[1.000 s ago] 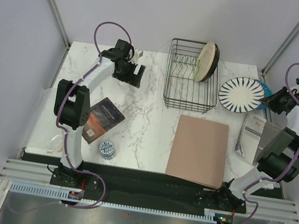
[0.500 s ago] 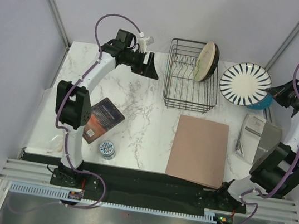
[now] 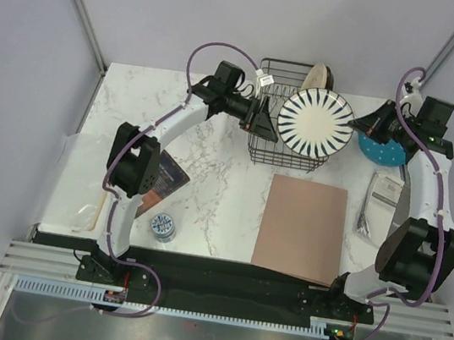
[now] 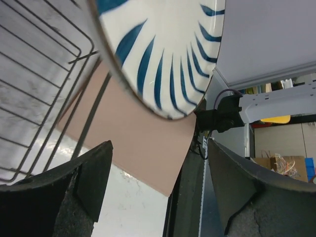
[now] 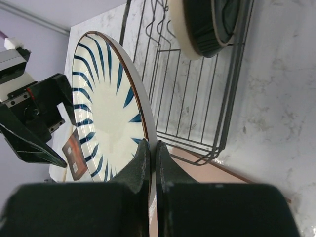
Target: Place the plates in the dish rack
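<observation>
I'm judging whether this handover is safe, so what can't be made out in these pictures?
- Top view: the striped plate covers much of the rack and most of the cream plate.
- Top view: the right arm hides most of the teal plate.
- Left wrist view: the top edge cuts off the striped plate; its gap to the left gripper is unclear.
</observation>
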Action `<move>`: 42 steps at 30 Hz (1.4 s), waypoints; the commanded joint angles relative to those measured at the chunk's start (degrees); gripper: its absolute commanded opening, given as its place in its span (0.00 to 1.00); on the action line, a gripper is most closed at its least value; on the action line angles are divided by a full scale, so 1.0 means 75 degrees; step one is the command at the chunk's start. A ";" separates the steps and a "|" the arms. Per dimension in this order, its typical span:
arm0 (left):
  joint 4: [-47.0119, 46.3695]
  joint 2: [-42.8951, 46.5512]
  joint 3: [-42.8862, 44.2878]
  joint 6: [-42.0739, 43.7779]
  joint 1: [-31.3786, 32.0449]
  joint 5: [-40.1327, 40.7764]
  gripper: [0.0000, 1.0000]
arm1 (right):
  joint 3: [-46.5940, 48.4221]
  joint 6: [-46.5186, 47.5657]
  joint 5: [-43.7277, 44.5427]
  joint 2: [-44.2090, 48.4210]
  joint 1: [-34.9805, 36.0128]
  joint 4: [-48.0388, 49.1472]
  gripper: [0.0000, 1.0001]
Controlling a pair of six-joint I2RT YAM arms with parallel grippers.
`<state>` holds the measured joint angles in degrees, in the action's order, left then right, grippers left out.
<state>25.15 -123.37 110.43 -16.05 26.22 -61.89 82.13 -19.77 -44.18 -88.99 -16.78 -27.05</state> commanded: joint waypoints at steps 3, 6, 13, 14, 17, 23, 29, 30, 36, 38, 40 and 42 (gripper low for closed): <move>-0.0645 -0.0168 0.0323 -0.0613 0.0359 -0.0432 0.84 | 0.0370 -0.0271 -0.0566 0.0170 0.0314 0.0466 0.00; -0.0728 -0.0214 0.0311 -0.0683 0.0383 -0.0409 0.84 | 0.0207 -0.0118 -0.0543 0.0240 0.0537 0.0372 0.00; -0.1114 -0.0437 0.0416 -0.1035 0.0383 -0.0525 0.70 | -0.0262 0.0105 -0.0379 0.0533 0.1135 0.0161 0.00; -0.1196 -0.0449 0.0393 -0.1070 0.0383 -0.0549 0.66 | -0.0321 0.0105 -0.0355 0.0533 0.1135 0.0161 0.00; -0.1371 -0.0484 0.0346 -0.1222 0.0383 -0.0677 0.55 | -0.0333 0.0175 -0.0320 0.0557 0.1147 0.0103 0.00; -0.1630 -0.0531 0.0205 -0.1457 0.0360 -0.0971 0.27 | -0.0310 0.0374 -0.0273 0.0452 0.1135 -0.0072 0.00; -0.1642 -0.0437 -0.0029 -0.1446 0.0161 -0.0971 0.45 | -0.0134 0.0655 -0.0203 0.0451 0.1135 -0.0343 0.00; -0.1642 -0.0426 -0.0041 -0.1457 0.0137 -0.0971 0.47 | -0.0157 0.0655 -0.0214 0.0440 0.1147 -0.0354 0.00; -0.1607 -0.0367 -0.0099 -0.1434 0.0055 -0.1006 0.34 | -0.0228 0.0726 -0.0237 0.0440 0.1135 -0.0366 0.00; -0.1676 -0.0355 -0.0134 -0.1387 0.0055 -0.1122 0.19 | -0.0274 0.0726 -0.0482 0.0416 0.1135 -0.0343 0.00; -0.1933 -0.0343 -0.0216 -0.1457 0.0055 -0.1368 0.05 | -0.0380 0.0609 -0.0542 0.0358 0.1135 -0.0354 0.21; -0.2133 -0.0332 -0.0298 -0.1609 0.0055 -0.1568 0.02 | -0.0555 0.0609 -0.0823 0.0276 0.1135 -0.0366 0.37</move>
<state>14.31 -127.59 108.57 -27.40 26.70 -67.79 78.50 -13.72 -44.93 -88.84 -7.88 -31.90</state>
